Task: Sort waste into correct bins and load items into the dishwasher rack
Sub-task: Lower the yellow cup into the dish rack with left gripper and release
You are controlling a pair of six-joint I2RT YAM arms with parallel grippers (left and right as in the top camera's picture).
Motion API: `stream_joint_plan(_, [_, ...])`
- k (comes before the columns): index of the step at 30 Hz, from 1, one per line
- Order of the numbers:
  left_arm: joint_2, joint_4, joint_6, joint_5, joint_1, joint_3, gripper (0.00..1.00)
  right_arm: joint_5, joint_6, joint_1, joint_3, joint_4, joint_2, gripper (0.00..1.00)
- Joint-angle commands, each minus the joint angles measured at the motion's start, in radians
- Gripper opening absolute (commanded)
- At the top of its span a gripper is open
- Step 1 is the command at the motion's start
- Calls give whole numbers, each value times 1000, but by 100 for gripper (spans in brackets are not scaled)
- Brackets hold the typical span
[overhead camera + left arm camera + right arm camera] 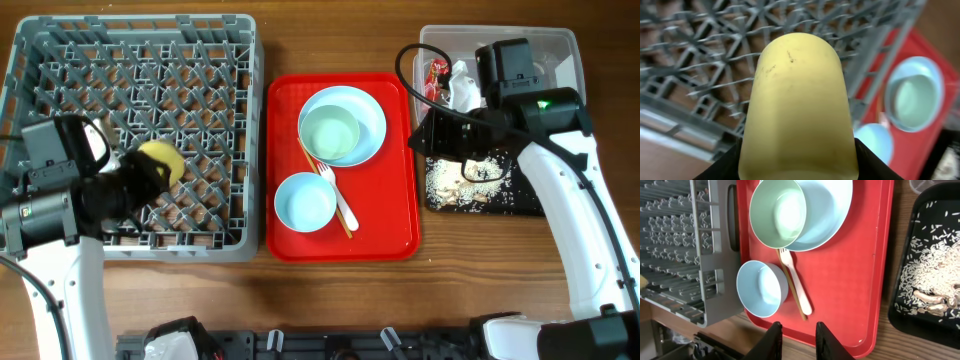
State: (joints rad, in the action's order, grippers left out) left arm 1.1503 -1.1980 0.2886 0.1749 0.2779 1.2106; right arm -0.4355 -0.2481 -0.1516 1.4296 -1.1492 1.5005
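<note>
Wooden table (330,290) | yellow cup (797,105): smooth, rounded, dark-scuffed | over grey rack (248,120)

Even, bright light; the yellow cup (799,107) looms sharp close-up.

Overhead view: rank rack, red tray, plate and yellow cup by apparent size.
1. rack
2. red tray
3. plate
4. yellow cup, partly hidden but clearly smallest
</note>
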Motion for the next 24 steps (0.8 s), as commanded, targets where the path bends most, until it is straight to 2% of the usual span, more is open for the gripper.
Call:
stream_joint_plan(1, [51, -23, -24, -102, 6, 18, 4, 20, 24, 0, 6, 4, -19, 23])
stream_joint_plan(19, [273, -28, -24, -114, 6, 18, 5, 20, 11, 0, 6, -15, -19, 23])
stream_joint_plan(20, [289, -21, -24, -114, 6, 18, 9, 20, 11, 0, 6, -15, -19, 23])
stream_joint_plan(21, [304, -14, -24, -114, 6, 18, 20, 20, 11, 0, 6, -15, -19, 23])
stream_joint_plan(23, [327, 3, -24, -113, 6, 18, 48, 20, 12, 0, 6, -15, -19, 23])
stream_joint_plan(24, [337, 11, -24, -114, 6, 18, 66, 20, 11, 0, 6, -16, -19, 22])
